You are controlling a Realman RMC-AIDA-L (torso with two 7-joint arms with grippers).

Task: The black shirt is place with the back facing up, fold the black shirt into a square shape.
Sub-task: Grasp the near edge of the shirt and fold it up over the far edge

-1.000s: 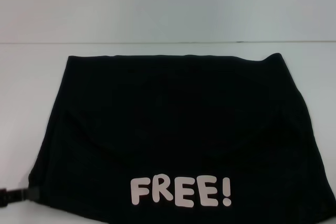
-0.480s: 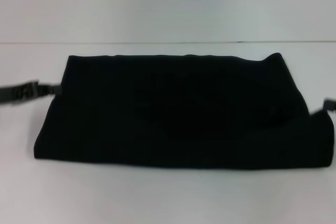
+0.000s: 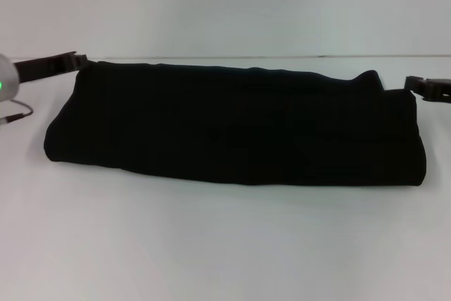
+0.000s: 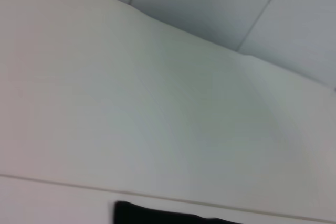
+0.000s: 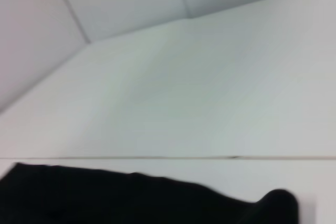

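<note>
The black shirt (image 3: 232, 128) lies on the white table (image 3: 225, 244) as a long folded band that runs left to right. Its near fold is rounded and no print shows. My left gripper (image 3: 76, 61) is at the band's far left corner, shut on the fabric there. At the far right corner my right gripper (image 3: 410, 86) also holds the fabric. A strip of the black shirt (image 4: 168, 217) shows at the edge of the left wrist view. More of the black shirt (image 5: 131, 198) shows in the right wrist view.
The table's back edge (image 3: 225, 56) meets a pale wall just behind the shirt. White table surface lies in front of the band. The left arm's white housing (image 3: 4, 79) with a green light and a thin cable (image 3: 15, 115) sits at the left border.
Both grippers have carried the shirt's near edge, with its white "FREE!" print, up and over to the far edge. The print is now hidden and the shirt is a narrower band.
</note>
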